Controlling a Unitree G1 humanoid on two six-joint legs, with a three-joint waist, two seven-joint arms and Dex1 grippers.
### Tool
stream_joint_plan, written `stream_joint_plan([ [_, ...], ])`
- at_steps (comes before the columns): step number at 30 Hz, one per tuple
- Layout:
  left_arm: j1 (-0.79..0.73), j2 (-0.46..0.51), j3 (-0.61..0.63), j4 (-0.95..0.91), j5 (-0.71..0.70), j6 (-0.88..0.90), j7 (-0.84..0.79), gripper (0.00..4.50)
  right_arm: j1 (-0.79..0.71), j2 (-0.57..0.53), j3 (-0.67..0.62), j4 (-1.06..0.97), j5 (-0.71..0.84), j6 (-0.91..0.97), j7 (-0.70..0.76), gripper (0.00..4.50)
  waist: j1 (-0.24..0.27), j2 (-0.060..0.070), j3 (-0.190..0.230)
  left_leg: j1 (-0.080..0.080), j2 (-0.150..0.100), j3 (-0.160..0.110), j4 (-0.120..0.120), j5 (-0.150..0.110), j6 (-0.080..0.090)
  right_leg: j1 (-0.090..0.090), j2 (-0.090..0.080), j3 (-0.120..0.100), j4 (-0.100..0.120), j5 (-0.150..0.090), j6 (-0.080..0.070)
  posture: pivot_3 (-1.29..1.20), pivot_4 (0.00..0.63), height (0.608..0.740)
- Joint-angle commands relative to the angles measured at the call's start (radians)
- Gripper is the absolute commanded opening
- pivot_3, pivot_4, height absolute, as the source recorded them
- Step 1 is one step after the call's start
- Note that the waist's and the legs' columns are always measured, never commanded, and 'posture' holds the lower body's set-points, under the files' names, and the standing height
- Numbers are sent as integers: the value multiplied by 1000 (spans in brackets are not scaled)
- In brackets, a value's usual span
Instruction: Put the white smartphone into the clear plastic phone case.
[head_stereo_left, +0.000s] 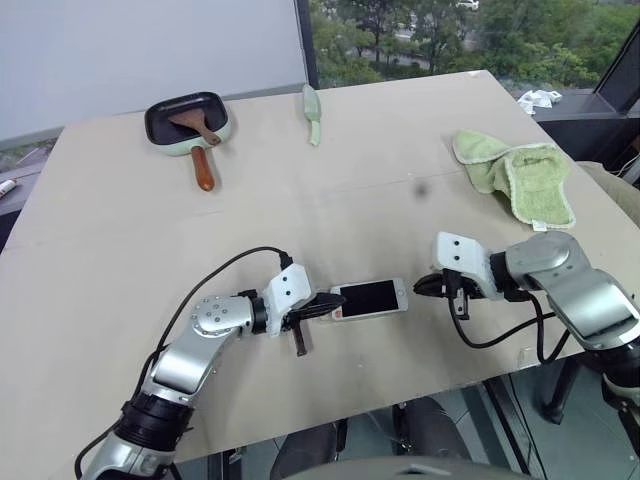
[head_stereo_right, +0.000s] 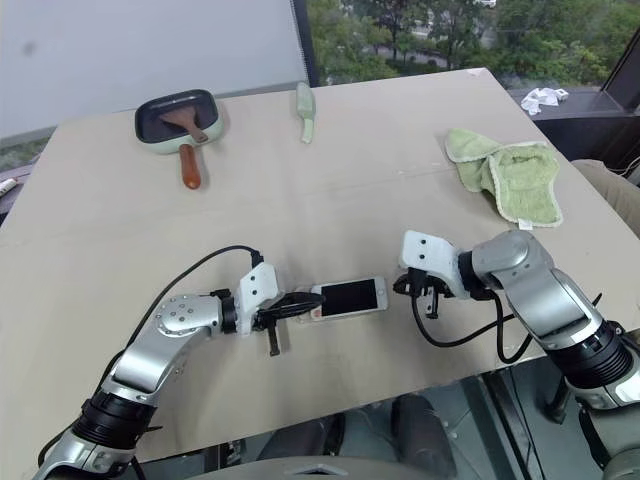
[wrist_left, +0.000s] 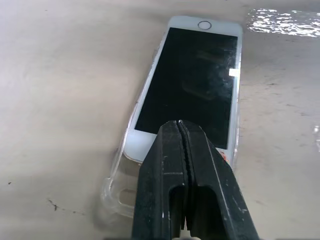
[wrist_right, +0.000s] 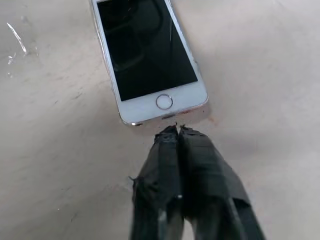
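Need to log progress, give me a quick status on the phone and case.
Both grippers shut, left gripper over the white smartphone, right gripper just off its home-button end. Phone partly in clear plastic phone case. Nothing in the way.

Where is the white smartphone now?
The white smartphone lies screen-up near the table's front edge, between the left gripper and the right gripper, partly in the clear case.

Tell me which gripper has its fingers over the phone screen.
The left gripper: its shut black fingers lie over the white smartphone. The right gripper, also shut, stops short of the home-button end.
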Motion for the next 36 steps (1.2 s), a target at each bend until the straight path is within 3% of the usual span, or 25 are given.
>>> stream_joint_plan([
  [1, -16, -14, 71, -109, -110, 116, 30, 0, 2, -19, -18, 7, 4, -40, -10, 26, 0, 0, 1, 0, 0, 0, 0, 0, 0, 0, 0, 0, 0, 0, 0, 0, 150, 740],
  [7, -33, 78, 198, -260, -235, 257, 20, 0, -29, -9, 37, 51, -30, -90, -12, 26, -7, 0, 2, -1, 0, 0, 0, 0, 0, -1, 0, 0, 0, 0, 0, 0, 150, 740],
  [15, 149, 218, 319, -152, -180, 179, -34, 0, -47, 5, 57, 57, -33, -91, -23, 26, -9, 1, 4, -1, 1, 1, -2, 0, 0, -3, 1, 1, -1, 0, 0, 0, 150, 740],
  [21, 161, 213, 245, -87, -114, 94, -69, 0, -54, 3, 68, 53, -39, -88, -22, 26, 9, 1, 4, -2, 0, 1, -2, 0, 0, -3, 0, 0, -1, 0, 0, 0, 150, 740],
  [28, 97, 141, 146, -39, -69, 78, -60, 0, -58, 2, 85, 35, -55, -73, -27, 26, 14, 1, 4, -2, 0, 1, -2, 0, 0, -3, 0, 1, -1, 0, 0, 0, 150, 740],
  [36, 56, 143, 86, -3, -29, 73, -86, 0, -76, 14, 99, 31, -66, -61, -31, 26, 16, 1, 4, -2, 0, 1, -2, 0, 0, -3, 0, 1, -1, 0, 0, 0, 150, 740],
])
